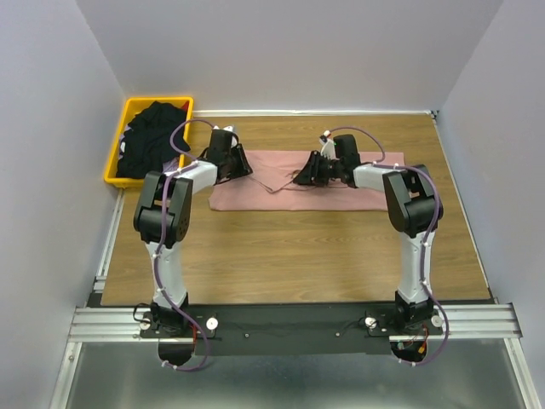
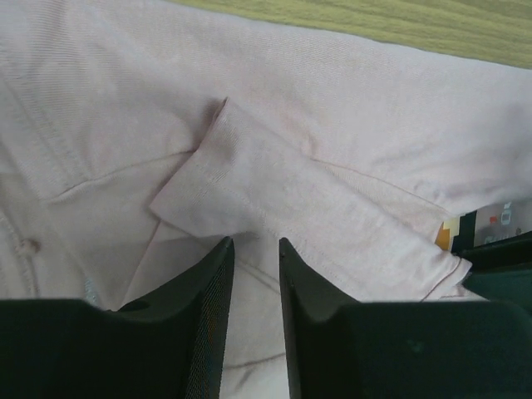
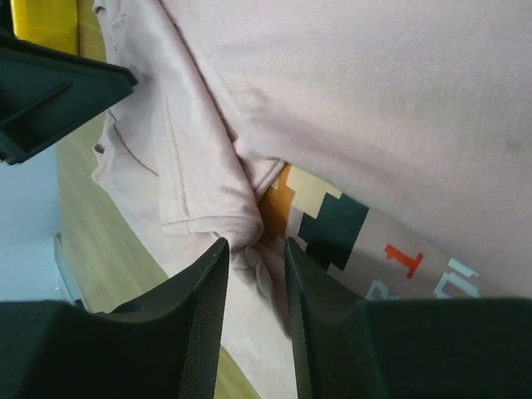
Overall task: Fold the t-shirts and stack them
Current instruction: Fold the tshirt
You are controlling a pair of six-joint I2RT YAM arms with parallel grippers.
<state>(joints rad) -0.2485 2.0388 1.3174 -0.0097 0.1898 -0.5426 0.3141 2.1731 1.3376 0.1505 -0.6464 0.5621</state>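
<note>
Opening at a bunched edge of the pink t-shirt [image 3: 374,83], right gripper [image 3: 253,249] tips apart. Nearly together at the left gripper [image 2: 256,245], sleeve [image 2: 274,191] just ahead; cannot tell whether clamped. Could slip or drag 2 layers, skewing the fold.

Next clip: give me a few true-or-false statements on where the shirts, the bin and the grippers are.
1. The pink t-shirt lies on the table. True.
2. The black t-shirts are stacked beside it. False: they are heaped in the yellow bin.
3. The left gripper and right gripper are both at the pink t-shirt. True.
4. The yellow bin stands on the robot's right. False: it is at the far left.
</note>
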